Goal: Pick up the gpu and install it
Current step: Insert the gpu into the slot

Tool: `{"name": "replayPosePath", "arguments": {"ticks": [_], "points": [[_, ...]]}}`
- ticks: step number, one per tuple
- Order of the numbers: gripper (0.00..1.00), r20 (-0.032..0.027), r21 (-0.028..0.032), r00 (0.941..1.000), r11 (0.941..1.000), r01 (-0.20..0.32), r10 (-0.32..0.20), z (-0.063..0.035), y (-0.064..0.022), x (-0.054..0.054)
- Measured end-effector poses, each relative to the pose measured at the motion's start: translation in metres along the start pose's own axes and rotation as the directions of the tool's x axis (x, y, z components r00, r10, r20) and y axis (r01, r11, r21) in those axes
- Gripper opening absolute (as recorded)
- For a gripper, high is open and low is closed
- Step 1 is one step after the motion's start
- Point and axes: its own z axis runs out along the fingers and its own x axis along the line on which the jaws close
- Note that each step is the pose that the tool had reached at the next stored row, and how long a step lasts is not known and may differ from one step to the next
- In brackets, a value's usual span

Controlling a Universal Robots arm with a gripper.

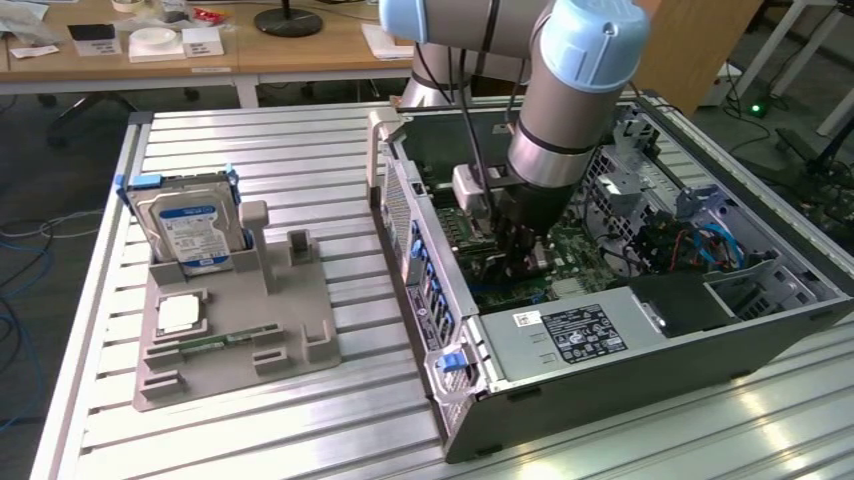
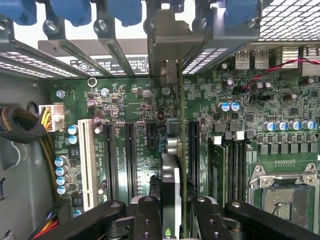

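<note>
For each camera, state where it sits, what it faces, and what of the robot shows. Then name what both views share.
Exterior view: raised, off the arm, looking down at the open computer case and the fixture tray on the slatted table; the arm reaches into the case.
Wrist view: on the wrist, inside the case, facing the motherboard; the pincer is shut on the gpu, seen edge-on.
Shared: the motherboard.

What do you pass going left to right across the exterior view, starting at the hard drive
Hard drive → grey fixture tray → open computer case, where the gripper holds the gpu edge-on over the motherboard.
</note>
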Motion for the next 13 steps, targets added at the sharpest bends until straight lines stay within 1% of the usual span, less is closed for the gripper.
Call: {"name": "replayPosePath", "arguments": {"ticks": [1, 3, 9, 10, 12, 13], "points": [[0.28, 0.001, 0.0003, 1.0, 1.0, 0.0, 0.0, 0.0021, 0.0004, 0.0], [0.28, -0.0003, -0.0004, 1.0, 1.0, 0.0, 0.0, 0.004, 0.0007, 0.0002], [0.28, 0.0006, -0.0001, 1.0, 1.0, 0.0, 0.0, 0.0045, 0.0007, 0.0002], [0.28, 0.0028, -0.0007, 1.0, 1.0, -0.001, 0.001, 0.0051, 0.0009, -0.0001], [0.29, 0.0026, 0.0009, 1.0, 1.0, -0.001, 0.001, 0.0046, 0.0009, 0.0], [0.35, 0.0003, 0.0001, 1.0, 1.0, -0.001, 0.001, 0.0023, 0.0007, 0.0]]}}
